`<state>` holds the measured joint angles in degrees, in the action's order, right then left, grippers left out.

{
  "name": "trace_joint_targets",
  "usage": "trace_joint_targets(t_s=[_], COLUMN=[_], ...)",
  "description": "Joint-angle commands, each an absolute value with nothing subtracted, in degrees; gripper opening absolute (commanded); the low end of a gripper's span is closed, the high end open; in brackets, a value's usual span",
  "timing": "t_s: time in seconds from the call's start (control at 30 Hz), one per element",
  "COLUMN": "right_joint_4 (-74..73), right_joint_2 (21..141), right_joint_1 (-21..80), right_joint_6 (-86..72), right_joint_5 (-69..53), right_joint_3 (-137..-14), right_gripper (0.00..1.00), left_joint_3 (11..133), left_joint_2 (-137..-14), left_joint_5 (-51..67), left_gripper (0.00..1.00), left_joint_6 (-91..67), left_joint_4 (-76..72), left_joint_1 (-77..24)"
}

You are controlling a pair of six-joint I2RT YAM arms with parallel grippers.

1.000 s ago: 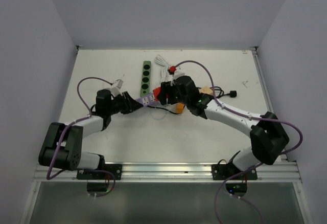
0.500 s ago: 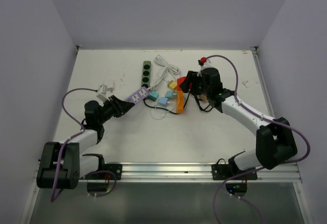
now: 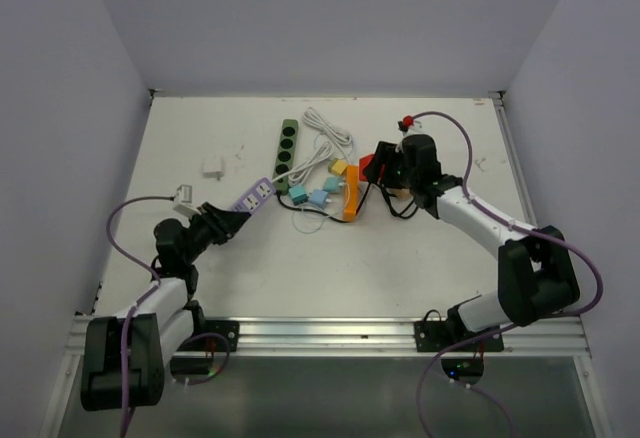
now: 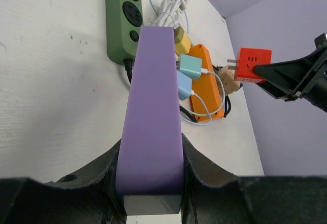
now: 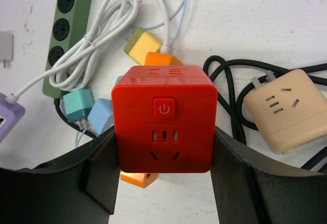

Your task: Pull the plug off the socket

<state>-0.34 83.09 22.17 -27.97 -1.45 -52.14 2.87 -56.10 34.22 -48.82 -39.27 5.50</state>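
The dark-green power strip (image 3: 287, 156) lies flat at the back centre, its round sockets empty; it also shows in the left wrist view (image 4: 122, 19) and the right wrist view (image 5: 66, 29). My left gripper (image 3: 222, 220) (image 4: 150, 183) is shut on the near end of a lavender strip (image 3: 255, 194) (image 4: 153, 106). My right gripper (image 3: 378, 168) (image 5: 163, 147) is shut on a red cube plug (image 3: 368, 166) (image 5: 163, 116) (image 4: 251, 64), held above the table, apart from every strip, its prongs bare.
An orange strip (image 3: 350, 194) (image 4: 207, 88) lies beside teal (image 4: 191, 66), light-blue (image 4: 184, 86) and yellow (image 5: 143, 47) plugs. A coiled white cord (image 3: 325, 133), a beige adapter (image 5: 286, 109) with black cable, and a small white adapter (image 3: 212, 166) lie around.
The two grippers were together at the centre. The left has drawn back left and nearer with the lavender strip; the right has moved right and farther with the red cube.
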Motion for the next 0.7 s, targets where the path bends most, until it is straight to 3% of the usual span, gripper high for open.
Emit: trace_joint_targets(t_s=[0.0,0.23,0.43,0.53,0.67], right_joint_4=[-1.22,-1.58,-0.35,-0.26,-0.26], right_joint_2=[82.0,85.07,89.38,90.7,90.79], right_joint_1=[21.97,21.8,21.8,21.8,21.8], right_joint_6=[-27.33,-27.77,-29.0,-29.0,-28.74], right_joint_5=[0.88,1.94,0.26,0.18,0.26], right_joint_3=[-51.77,-51.41,-51.33,-51.5,-52.12], right_gripper=[0.0,0.0,0.06,0.17,0.49], left_joint_3=[0.01,-6.06,-8.79,-10.19,-10.81], left_joint_2=[-54.06,-50.54,-49.83,-50.18,-50.19], left_joint_5=[33.22,33.75,33.93,33.93,33.75], left_gripper=[0.0,0.0,0.03,0.11,0.17], left_joint_6=[-50.09,-52.82,-51.86,-51.86,-50.63], left_joint_4=[-42.53,-42.02,-39.91,-39.73,-36.85], left_joint_1=[6.42,6.42,6.42,6.42,6.33])
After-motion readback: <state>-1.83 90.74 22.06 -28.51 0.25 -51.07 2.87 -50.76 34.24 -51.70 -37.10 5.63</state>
